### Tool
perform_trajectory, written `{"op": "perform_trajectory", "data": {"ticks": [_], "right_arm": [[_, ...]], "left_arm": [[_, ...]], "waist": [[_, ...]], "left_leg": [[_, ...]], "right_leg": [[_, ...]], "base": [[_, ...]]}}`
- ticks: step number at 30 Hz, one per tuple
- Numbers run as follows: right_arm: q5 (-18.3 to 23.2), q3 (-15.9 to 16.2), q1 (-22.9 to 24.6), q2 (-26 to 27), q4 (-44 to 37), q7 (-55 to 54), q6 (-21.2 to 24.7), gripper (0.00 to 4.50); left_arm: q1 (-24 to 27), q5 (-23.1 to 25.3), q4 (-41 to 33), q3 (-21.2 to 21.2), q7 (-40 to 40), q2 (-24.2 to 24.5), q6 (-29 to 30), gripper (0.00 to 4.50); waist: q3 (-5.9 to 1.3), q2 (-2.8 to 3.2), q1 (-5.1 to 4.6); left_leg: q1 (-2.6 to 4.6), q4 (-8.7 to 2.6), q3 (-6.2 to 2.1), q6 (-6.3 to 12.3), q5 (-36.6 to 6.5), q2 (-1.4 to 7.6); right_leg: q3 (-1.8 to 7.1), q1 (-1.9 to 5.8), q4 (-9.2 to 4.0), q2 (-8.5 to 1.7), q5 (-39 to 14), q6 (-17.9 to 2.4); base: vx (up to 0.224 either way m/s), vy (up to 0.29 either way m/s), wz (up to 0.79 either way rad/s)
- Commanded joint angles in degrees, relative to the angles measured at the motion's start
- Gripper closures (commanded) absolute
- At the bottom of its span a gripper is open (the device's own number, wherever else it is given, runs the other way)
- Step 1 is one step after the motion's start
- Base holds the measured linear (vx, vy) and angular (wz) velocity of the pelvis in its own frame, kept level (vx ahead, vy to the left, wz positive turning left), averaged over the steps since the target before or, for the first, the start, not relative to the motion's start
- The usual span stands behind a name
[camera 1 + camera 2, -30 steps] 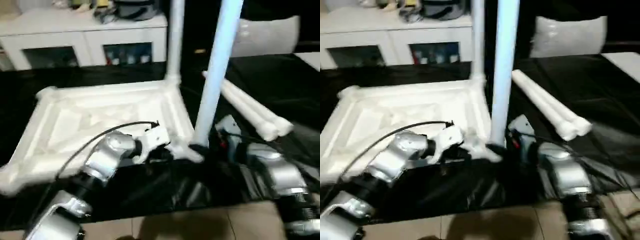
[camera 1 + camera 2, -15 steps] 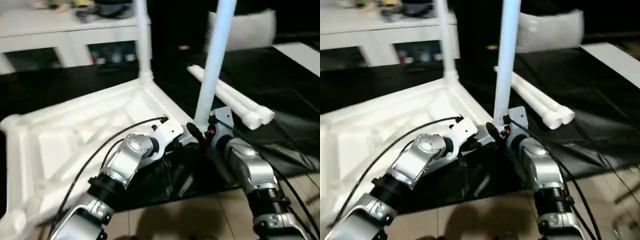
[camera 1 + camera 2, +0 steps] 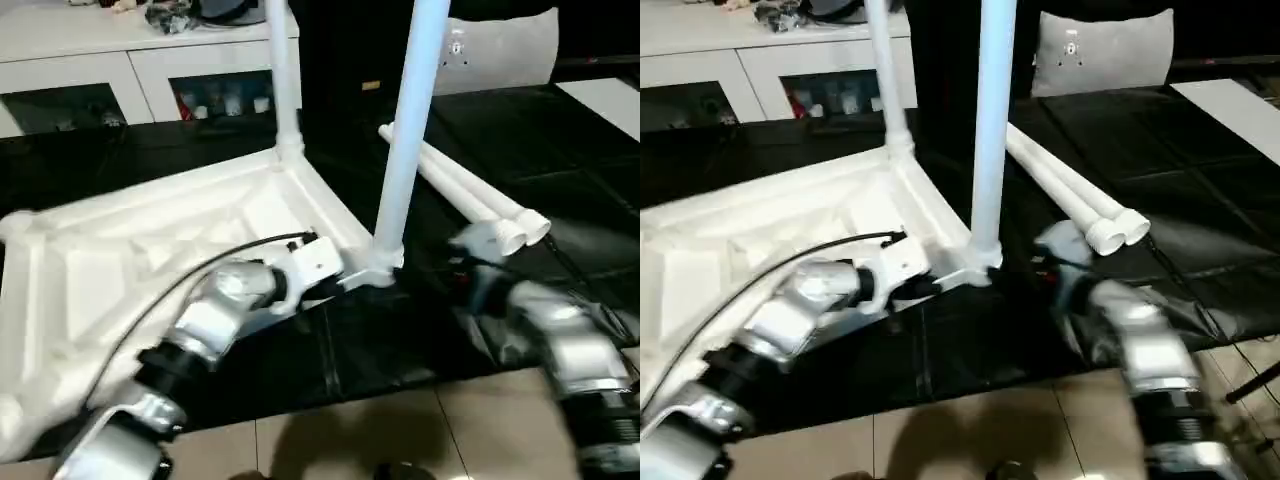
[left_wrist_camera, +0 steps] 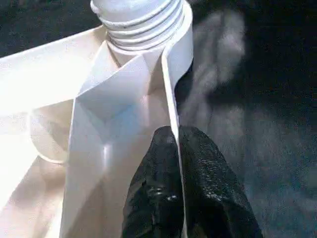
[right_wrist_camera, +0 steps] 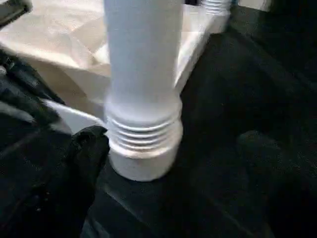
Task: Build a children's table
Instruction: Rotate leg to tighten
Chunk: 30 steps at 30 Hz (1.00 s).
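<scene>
Let go of the near leg (image 3: 405,150) within the last second: right gripper (image 3: 462,255), then closed round its base, now drawn off to the right with fingers spread wide, clear of the thread. Stands upright unaided in the table top (image 3: 150,250)'s corner socket by the front edge of the worktop (image 3: 520,130), a few turns of thread showing above the socket, so perhaps not screwed fully home.

Left gripper (image 4: 177,133) as before: fingers pinched shut on the top's thin rim wall just beside that socket, steadying it.

Lying ribbed side up over the left and middle of the worktop, with a second leg (image 3: 283,70) upright in the next corner back. Two spare legs (image 3: 470,195) side by side toward the right of the worktop, near the freed gripper.

Judging from this: two legs fitted, two to go, and likely next another grip on the near leg to screw it further home.
</scene>
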Motion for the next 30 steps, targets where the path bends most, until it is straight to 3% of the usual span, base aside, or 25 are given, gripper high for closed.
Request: {"op": "perform_trajectory", "data": {"ticks": [1, 2, 3, 6, 10, 11, 13, 19, 20, 30], "right_arm": [[-1.27, 1.49, -1.22, -1.27, 0.48, 3.14, -2.51, 0.01], [-1.22, 1.89, -1.3, -1.82, 0.58, 4.47, -2.74, 0.01], [-0.96, 2.72, -1.22, -2.91, 0.12, 7.23, -3.02, 0.01], [0.98, 4.23, -1.34, -5.02, -0.99, 13.89, -2.81, 0.01], [2.55, 5.84, -2.68, -6.02, -0.49, 19.53, -2.69, 0.01], [2.57, 6.24, -2.89, -6.14, -0.28, 20.39, -2.75, 0.01], [2.11, 6.98, -3.5, -6.09, 0.46, 21.12, -3.02, 0.01], [1.73, 7.93, -5.76, -4.57, 3.55, 21.95, -3.58, 0.59], [1.78, 8.31, -5.9, -4.5, 3.75, 22.45, -3.61, 0.68], [1.0, 9.83, -5.9, -4.7, 5.43, 24.14, -4.34, 1.51]], "left_arm": [[0.49, 1.34, 1.14, -4.22, -5.2, 1.34, -3.9, 4.5], [0.49, 1.03, 1.21, -4.42, -6.22, 1.56, -4.6, 4.5], [0.42, 0.9, 1.32, -4.92, -7.69, 2.03, -5.53, 4.5], [-0.09, 0.88, 2.21, -6.03, -10.72, 3.01, -8.18, 4.5], [-0.94, 0.09, 3.49, -6.91, -14.62, 3.11, -11.48, 4.5], [-1.03, -0.09, 3.53, -7.0, -15.34, 3.14, -12.01, 4.5], [-1.12, -0.36, 3.26, -7.19, -16.52, 3.24, -12.52, 4.5], [-1.08, -0.55, 2.41, -7.84, -18.34, 3.09, -13.15, 4.5], [-1.16, -0.44, 2.75, -7.85, -18.47, 2.98, -13.47, 4.5], [-1.31, -0.04, 4.28, -7.78, -18.93, 3.3, -14.56, 4.5]], "waist": [[-3.78, -0.87, 0.16], [-3.88, -1.2, 0.26], [-3.94, -1.06, 0.48], [-4.51, -0.93, 1.26], [-5.05, -0.84, 1.83], [-5.01, -0.92, 2.19], [-4.93, -0.91, 2.39], [-4.42, -0.86, 2.47], [-4.35, -0.89, 2.53], [-4.74, -0.78, 2.6]], "left_leg": [[-0.45, -4.74, -0.38, 4.59, -15.86, 2.84], [-0.43, -4.64, -0.2, 4.94, -14.72, 2.94], [-0.42, -4.6, -0.16, 5.07, -13.88, 3.0], [-0.11, -3.99, 0.36, 7.42, -8.28, 3.34], [-0.39, -3.22, 0.37, 10.7, -1.69, 3.4], [-0.45, -3.08, 0.39, 11.5, -0.63, 3.47], [-0.42, -3.13, 0.46, 11.34, -1.1, 3.51], [-0.34, -3.96, 0.5, 6.69, -8.12, 3.63], [-0.03, -4.05, 0.63, 5.86, -9.56, 3.69], [-0.22, -3.78, 1.06, 5.99, -7.02, 3.66]], "right_leg": [[1.89, 2.62, -5.01, -2.37, -26.34, -7.5], [2.0, 2.64, -4.73, -2.33, -23.92, -8.63], [2.06, 2.73, -4.45, -2.36, -22.45, -9.3], [2.27, 2.95, -3.04, -2.25, -10.52, -13.81], [2.11, 3.39, -1.63, -2.17, -1.82, -16.52], [1.98, 3.39, -1.56, -2.27, -1.73, -16.76], [1.99, 3.37, -1.69, -2.34, -3.17, -16.64], [2.01, 3.36, -2.63, -2.31, -12.49, -14.64], [2.07, 3.17, -2.95, -2.32, -14.35, -14.08], [2.08, 3.4, -2.42, -2.23, -10.15, -14.41]], "base": [[0.0, 0.0, 0.0], [0.0, 0.0, 0.0], [0.0, 0.0, 0.0], [0.056, -0.002, 0.08], [0.049, 0.004, 0.06], [0.0, 0.0, 0.0], [0.0, 0.0, 0.0], [0.0, 0.0, 0.0], [0.0, 0.0, 0.0], [0.0, 0.0, 0.0]]}}
